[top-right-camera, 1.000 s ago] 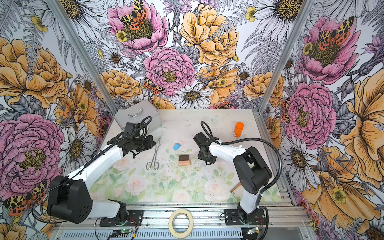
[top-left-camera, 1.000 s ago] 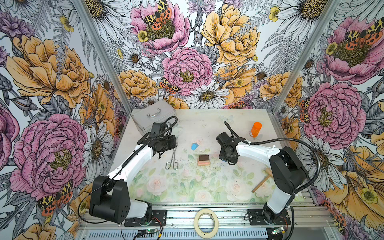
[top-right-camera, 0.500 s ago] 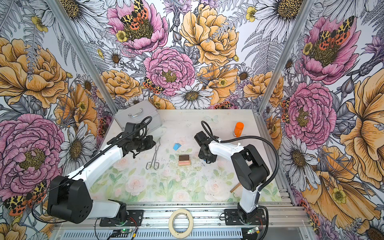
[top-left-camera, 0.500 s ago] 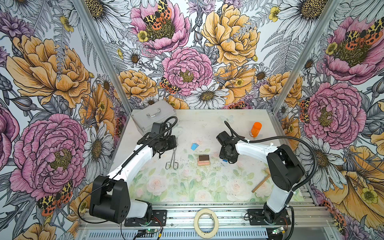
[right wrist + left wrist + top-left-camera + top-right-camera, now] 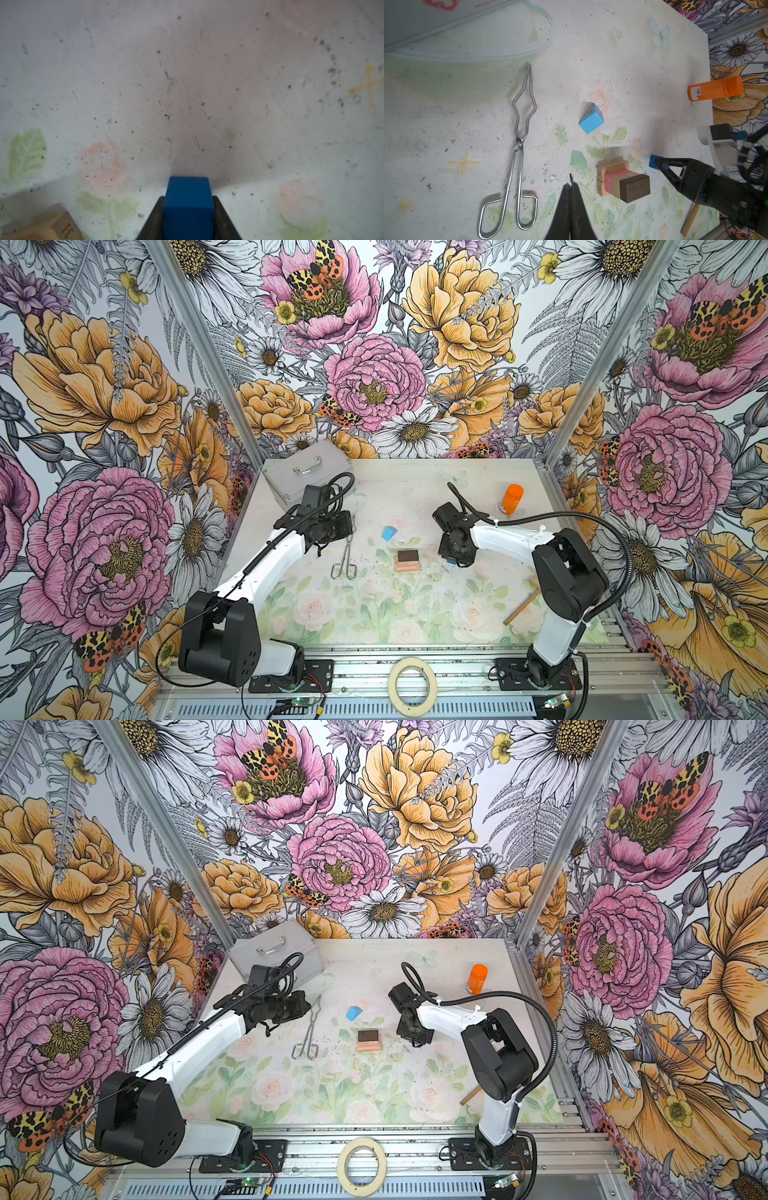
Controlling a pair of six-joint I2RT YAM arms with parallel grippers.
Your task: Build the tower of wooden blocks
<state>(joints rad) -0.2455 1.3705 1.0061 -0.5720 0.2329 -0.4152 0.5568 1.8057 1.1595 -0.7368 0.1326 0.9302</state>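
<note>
Right end effector (image 5: 188,200) has closed onto dark blue cube (image 5: 188,209) — left end effector (image 5: 571,187) pinched together, empty.

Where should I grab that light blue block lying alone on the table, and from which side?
Across its two parallel flat sides, from straight above, turned to match its angle: the light blue block lies skewed to the table edges, with free space all round.

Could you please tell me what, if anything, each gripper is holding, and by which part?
The right gripper grips the dark blue cube by two opposite side faces, one finger on each. The left gripper is shut and holds nothing.
</note>
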